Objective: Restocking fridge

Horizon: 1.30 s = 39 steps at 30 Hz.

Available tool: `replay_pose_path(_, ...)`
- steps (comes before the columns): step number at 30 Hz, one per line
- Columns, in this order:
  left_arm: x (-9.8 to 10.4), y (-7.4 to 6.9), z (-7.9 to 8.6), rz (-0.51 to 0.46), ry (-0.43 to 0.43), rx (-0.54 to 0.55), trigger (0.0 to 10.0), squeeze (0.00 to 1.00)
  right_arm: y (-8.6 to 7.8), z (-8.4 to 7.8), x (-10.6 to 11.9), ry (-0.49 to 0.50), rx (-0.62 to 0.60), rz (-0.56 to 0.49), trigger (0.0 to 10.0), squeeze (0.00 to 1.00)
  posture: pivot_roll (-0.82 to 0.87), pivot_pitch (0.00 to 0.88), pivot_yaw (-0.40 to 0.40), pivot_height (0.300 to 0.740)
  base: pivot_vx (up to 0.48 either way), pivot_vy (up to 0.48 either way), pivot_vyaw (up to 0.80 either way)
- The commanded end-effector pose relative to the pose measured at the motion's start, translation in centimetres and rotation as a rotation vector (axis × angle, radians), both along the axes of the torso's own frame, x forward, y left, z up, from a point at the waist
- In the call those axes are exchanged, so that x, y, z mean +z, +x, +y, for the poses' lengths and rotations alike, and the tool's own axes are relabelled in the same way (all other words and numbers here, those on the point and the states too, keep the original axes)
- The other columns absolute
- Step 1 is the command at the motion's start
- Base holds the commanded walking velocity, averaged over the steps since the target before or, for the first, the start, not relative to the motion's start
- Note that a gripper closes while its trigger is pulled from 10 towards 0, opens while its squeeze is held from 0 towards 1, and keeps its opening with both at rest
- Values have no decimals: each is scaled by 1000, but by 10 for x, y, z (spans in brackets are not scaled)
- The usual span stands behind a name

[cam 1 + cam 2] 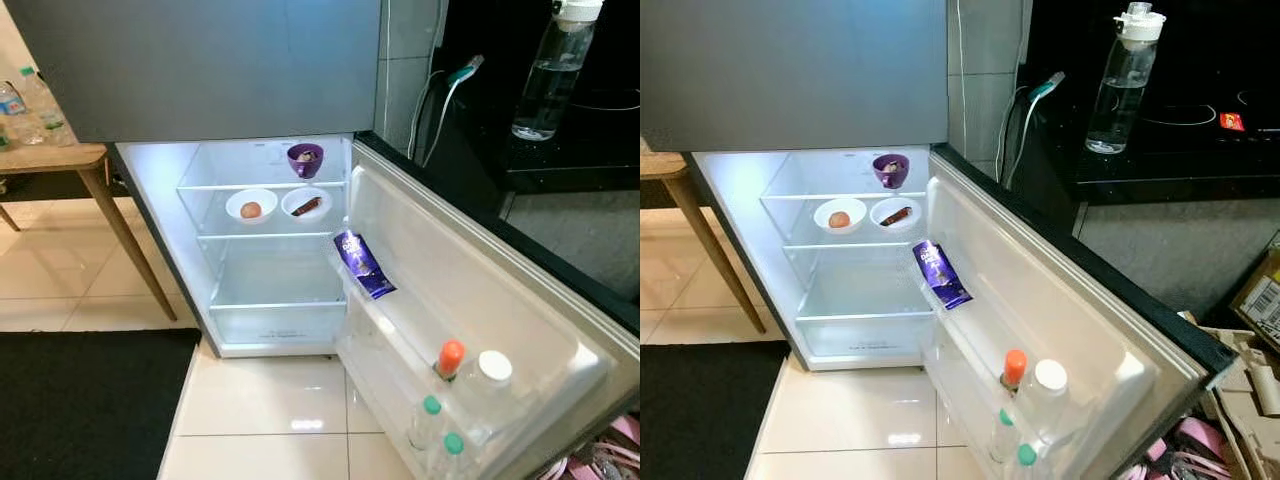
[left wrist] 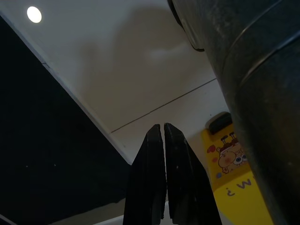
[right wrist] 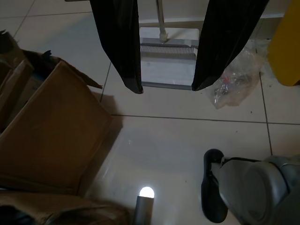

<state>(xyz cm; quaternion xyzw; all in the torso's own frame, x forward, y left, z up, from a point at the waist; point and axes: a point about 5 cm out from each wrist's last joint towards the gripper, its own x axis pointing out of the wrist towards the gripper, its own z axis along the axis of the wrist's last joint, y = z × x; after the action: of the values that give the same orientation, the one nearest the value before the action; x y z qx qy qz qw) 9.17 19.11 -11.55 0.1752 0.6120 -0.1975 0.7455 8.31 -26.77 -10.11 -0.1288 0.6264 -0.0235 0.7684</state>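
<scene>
The fridge point(image 1: 275, 250) stands open before me, lit inside. A purple cup point(image 1: 305, 159) sits on the top glass shelf. Below it are two white bowls, one with a round fruit point(image 1: 251, 209) and one with a dark snack point(image 1: 306, 206). The open door point(image 1: 470, 300) holds a purple packet point(image 1: 362, 265) in its upper rack and several capped bottles point(image 1: 452, 357) lower down. A clear water bottle point(image 1: 553, 70) stands on the black counter to the right. My left gripper point(image 2: 164, 133) hangs shut beside my leg. My right gripper point(image 3: 166, 86) hangs open over the tiled floor.
A wooden table point(image 1: 60, 160) with plastic bottles stands at the left. A black mat point(image 1: 85, 400) lies on the tiles at lower left. Cables point(image 1: 440, 100) hang by the counter. A cardboard box point(image 3: 51, 136) and a plastic bag point(image 3: 234, 84) lie on the floor near my right gripper.
</scene>
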Motion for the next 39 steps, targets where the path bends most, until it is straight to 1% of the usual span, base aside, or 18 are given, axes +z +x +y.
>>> replay_pose_path(1,2,10,1,-35,8,-14,10000,0,-4,3,-2,9,1,16,10000,0,-108,0,27,740,-356,0,0)
replay_pose_path(18,2,10,1,-33,6,-15,10000,0,-10,6,-4,22,11,30,10000,0,-111,0,29,740,-334,0,0)
replay_pose_path(28,3,11,1,-55,1,7,10000,0,-12,6,-4,20,14,34,10000,0,-113,0,27,740,0,0,0)
replay_pose_path(33,3,11,1,-54,2,0,10000,0,-12,6,-4,21,14,33,10000,0,-115,0,27,740,0,0,0)
replay_pose_path(35,3,11,1,-49,2,-13,10000,0,-12,6,-4,21,15,33,10000,0,-114,0,27,740,0,-480,0)
replay_pose_path(39,3,12,2,-57,15,-2,10000,0,-12,6,-4,23,17,34,10000,0,-114,0,27,740,0,-472,0)
